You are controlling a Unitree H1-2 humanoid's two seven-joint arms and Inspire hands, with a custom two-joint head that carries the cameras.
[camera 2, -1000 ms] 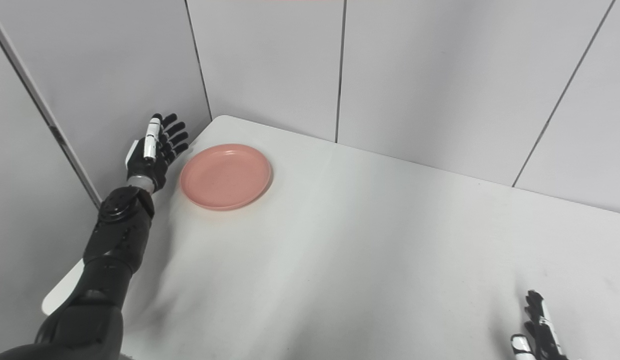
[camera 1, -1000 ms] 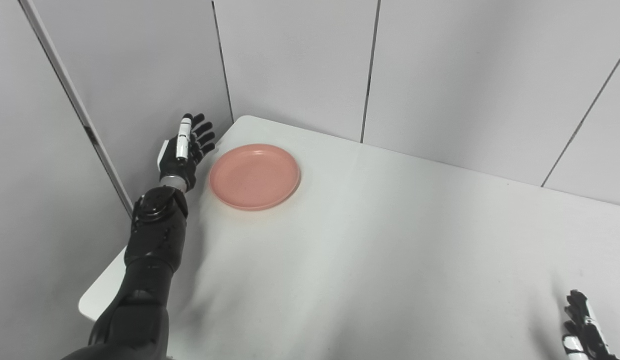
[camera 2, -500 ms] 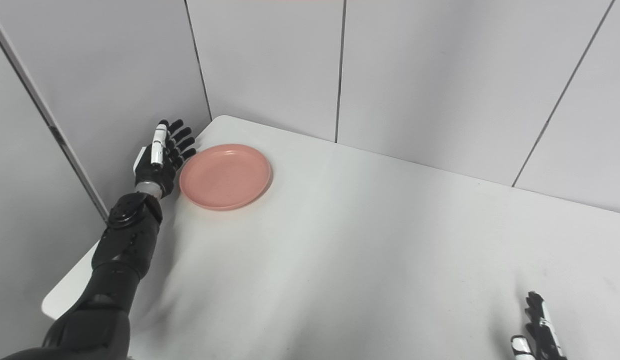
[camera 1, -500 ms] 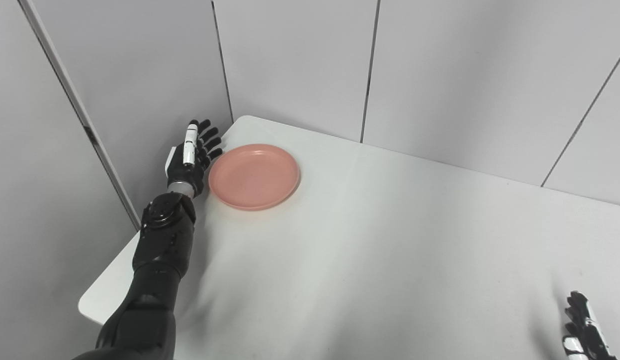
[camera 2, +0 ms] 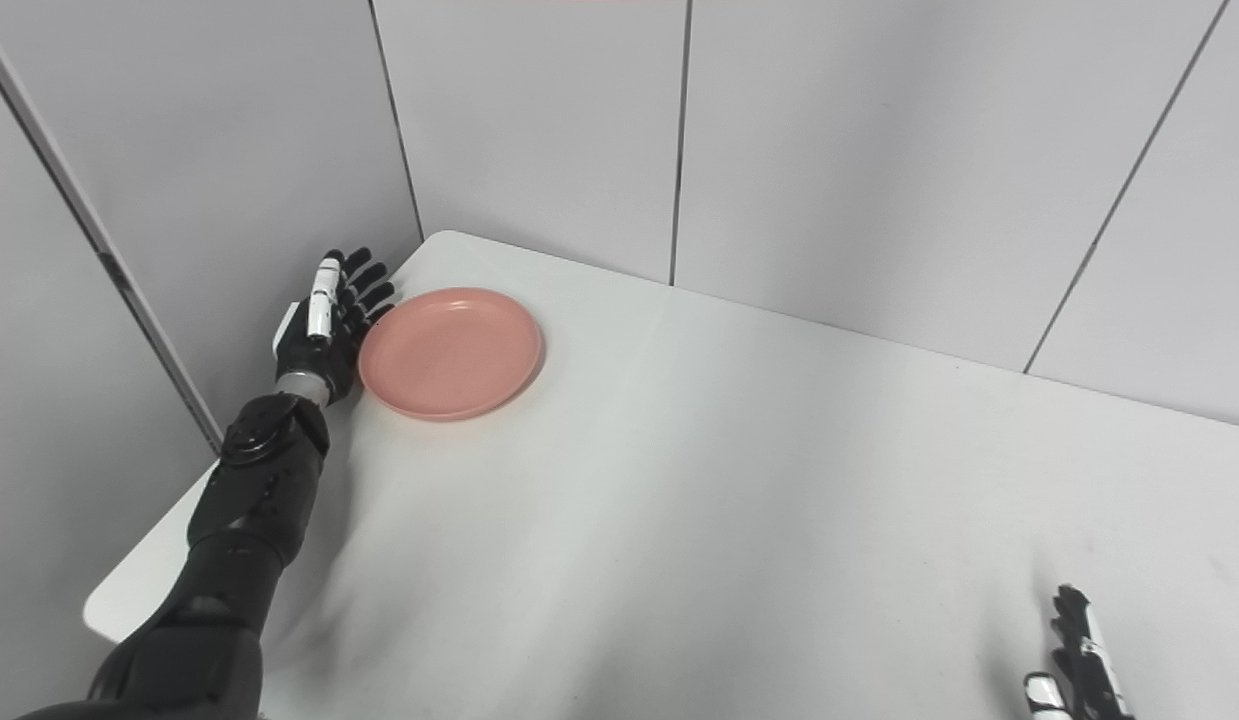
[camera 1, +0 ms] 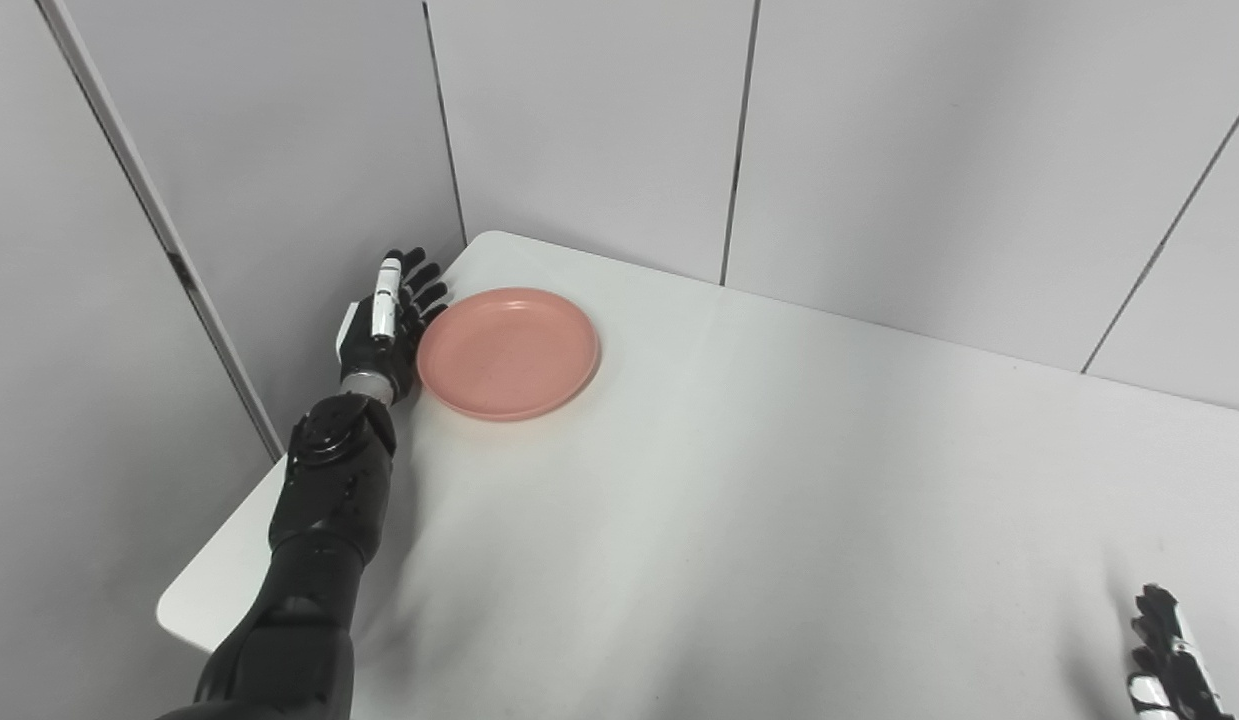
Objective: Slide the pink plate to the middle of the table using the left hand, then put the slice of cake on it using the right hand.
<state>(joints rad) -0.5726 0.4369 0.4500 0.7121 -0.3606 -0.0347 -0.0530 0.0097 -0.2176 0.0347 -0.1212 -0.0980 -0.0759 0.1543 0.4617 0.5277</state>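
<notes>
While the right hand [camera 1: 1169, 660] is waiting at the near right corner, only partly in frame (too little of it showing to tell whether it is open or closed), the left hand [camera 1: 384, 325] is closing in on the pink plate [camera 1: 508, 352]. A second ago it was hanging out past the surface's [camera 1: 779, 480] left edge, well clear of the rim; now it is sitting right against the plate's left side, fingers [camera 1: 419, 285] spread and straight, holding nothing, looking to be just touching the rim. The plate itself is not moving yet and is lying flat in the far left corner, a long way from the middle. That contact is setting up the push, so the slide to the right and toward the robot looks to be starting any moment. No slice of cake is showing anywhere in these views.
</notes>
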